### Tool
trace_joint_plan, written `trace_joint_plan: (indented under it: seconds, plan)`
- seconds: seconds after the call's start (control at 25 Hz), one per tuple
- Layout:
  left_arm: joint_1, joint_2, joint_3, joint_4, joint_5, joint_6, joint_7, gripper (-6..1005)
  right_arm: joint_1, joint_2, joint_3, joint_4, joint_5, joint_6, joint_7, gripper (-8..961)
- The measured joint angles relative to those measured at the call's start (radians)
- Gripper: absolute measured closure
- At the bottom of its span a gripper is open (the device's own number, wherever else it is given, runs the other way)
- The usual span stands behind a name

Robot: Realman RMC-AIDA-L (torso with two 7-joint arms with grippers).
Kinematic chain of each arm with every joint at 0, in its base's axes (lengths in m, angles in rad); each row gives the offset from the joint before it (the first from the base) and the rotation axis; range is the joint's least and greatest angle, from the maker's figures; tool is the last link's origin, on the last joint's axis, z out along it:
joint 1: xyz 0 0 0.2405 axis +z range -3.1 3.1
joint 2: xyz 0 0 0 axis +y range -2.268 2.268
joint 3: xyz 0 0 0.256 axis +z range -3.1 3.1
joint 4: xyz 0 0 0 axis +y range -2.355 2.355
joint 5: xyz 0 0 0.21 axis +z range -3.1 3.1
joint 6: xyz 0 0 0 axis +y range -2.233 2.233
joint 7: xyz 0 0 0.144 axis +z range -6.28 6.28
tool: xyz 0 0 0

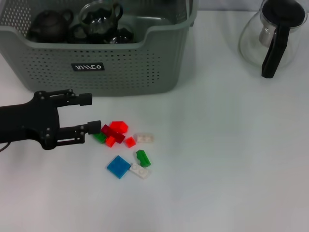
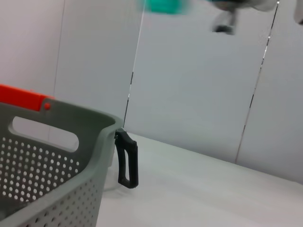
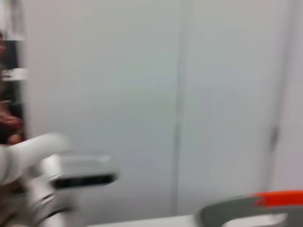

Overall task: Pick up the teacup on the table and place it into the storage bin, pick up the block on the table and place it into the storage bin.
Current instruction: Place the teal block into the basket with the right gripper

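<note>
Your black left gripper (image 1: 92, 112) hovers with fingers spread at the left edge of the scattered coloured plastic blocks (image 1: 123, 145), just near of the grey-green perforated storage bin (image 1: 120, 58) holding dark teaware, with a glass teapot (image 1: 275, 34) far right.

storage bin (image 1: 96, 63) at the back left of the table (image 1: 231, 159), teapots (image 1: 48, 25) inside it, glass jug (image 1: 275, 34) far off to its right, pile of blocks (image 1: 126, 147) in front of the bin, left gripper (image 1: 94, 113) just left of the pile
</note>
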Motion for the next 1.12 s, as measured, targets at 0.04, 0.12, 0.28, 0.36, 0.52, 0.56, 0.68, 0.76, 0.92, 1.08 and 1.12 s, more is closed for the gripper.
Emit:
trace_joint_plan:
  seconds: [0.04,0.12,0.28,0.36,0.52,0.56,0.68,0.76,0.92,1.08,1.12]
  plan:
    - [-0.002,0.000,0.000,0.000,-0.002,-0.001,0.000,292,0.037,0.000,-0.007,0.045,-0.025,0.064,0.007,524]
    - [-0.007,0.000,0.000,0.000,-0.005,-0.001,0.000,292,0.117,0.000,-0.018,0.149,-0.073,0.173,0.018,521]
    - [-0.015,0.001,0.000,-0.002,-0.006,0.005,-0.002,292,0.290,0.000,-0.021,0.399,-0.170,0.343,0.020,513]
    - [-0.015,0.002,0.000,-0.002,-0.006,0.007,-0.003,292,0.340,0.000,-0.021,0.473,-0.208,0.381,0.022,509]
    - [-0.015,0.004,0.000,-0.002,-0.002,0.007,-0.003,292,0.359,0.004,-0.021,0.512,-0.236,0.415,0.018,502]
    - [-0.015,0.004,0.000,-0.002,-0.002,0.007,-0.003,292,0.356,0.004,-0.021,0.512,-0.234,0.420,0.016,500]
    - [-0.014,0.004,0.000,-0.001,0.000,0.006,-0.003,292,0.347,0.004,-0.021,0.510,-0.228,0.425,0.013,494]
    - [-0.012,0.004,0.000,-0.001,0.001,0.006,-0.003,292,0.344,0.004,-0.019,0.508,-0.226,0.428,0.011,490]
    - [-0.008,0.004,0.000,-0.001,0.001,0.006,-0.003,292,0.345,0.004,-0.018,0.508,-0.226,0.447,-0.001,340]
    - [-0.004,0.004,0.000,-0.002,0.001,0.011,-0.003,292,0.334,0.005,-0.020,0.495,-0.207,0.453,-0.022,190]
    - [-0.004,0.004,0.000,-0.002,0.000,0.014,-0.003,292,0.317,0.005,-0.017,0.475,-0.181,0.432,-0.039,152]
